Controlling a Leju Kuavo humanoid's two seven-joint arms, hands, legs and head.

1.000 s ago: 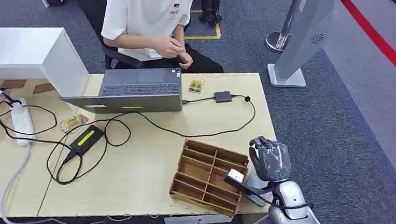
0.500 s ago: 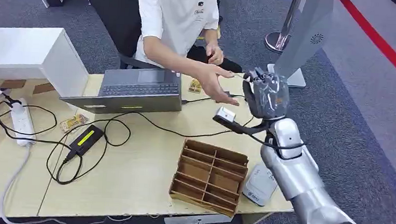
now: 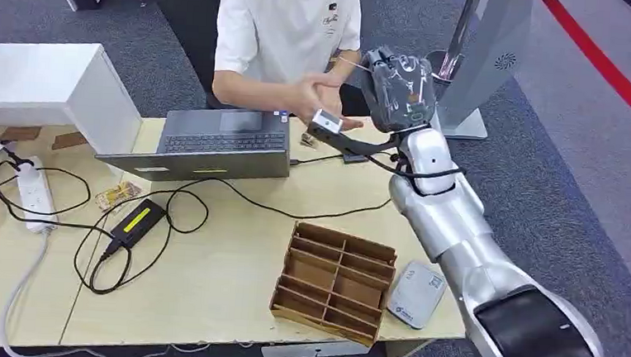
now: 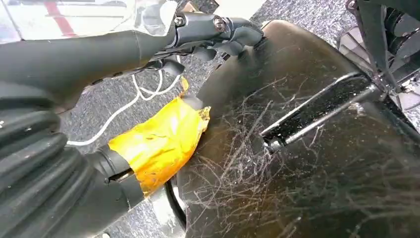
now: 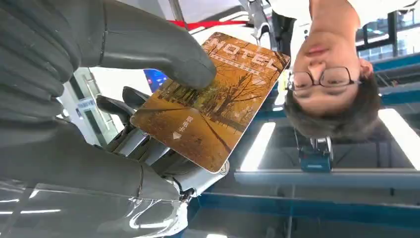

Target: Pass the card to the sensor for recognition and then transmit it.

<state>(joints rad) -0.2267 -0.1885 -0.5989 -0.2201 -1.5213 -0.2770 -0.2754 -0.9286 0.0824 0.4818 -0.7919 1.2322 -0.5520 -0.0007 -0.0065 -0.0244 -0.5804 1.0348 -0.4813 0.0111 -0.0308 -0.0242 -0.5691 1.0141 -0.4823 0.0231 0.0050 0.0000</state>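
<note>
- A power strip (image 3: pixel 36 197) lies at the desk's (image 3: pixel 233 248) left edge, its cables (image 3: pixel 93 239) looping to a black adapter (image 3: pixel 137 224).
- An open laptop (image 3: pixel 215 143) sits at the far side of the desk, in front of a seated person (image 3: pixel 292 32) in a white shirt.
- A wooden tray (image 3: pixel 335 281) of compartments rests near the front edge, with the sensor (image 3: pixel 415 294), a small white pad, just beside it on the right.
- The person's hand (image 3: pixel 321 104) reaches out beside the right hand (image 3: pixel 396 88), raised on its silver arm above the desk's far edge.
- The right hand grips the card (image 5: pixel 210 104), an orange hotel card with an autumn-tree print; the right wrist view shows the thumb (image 5: pixel 163 54) pressed on its face and darker fingers (image 5: pixel 129 106) behind, the card held up toward the person.
- The left hand (image 4: pixel 148 144) hangs low; whether its fingers are spread or curled cannot be told, and nothing is seen in it.
</note>
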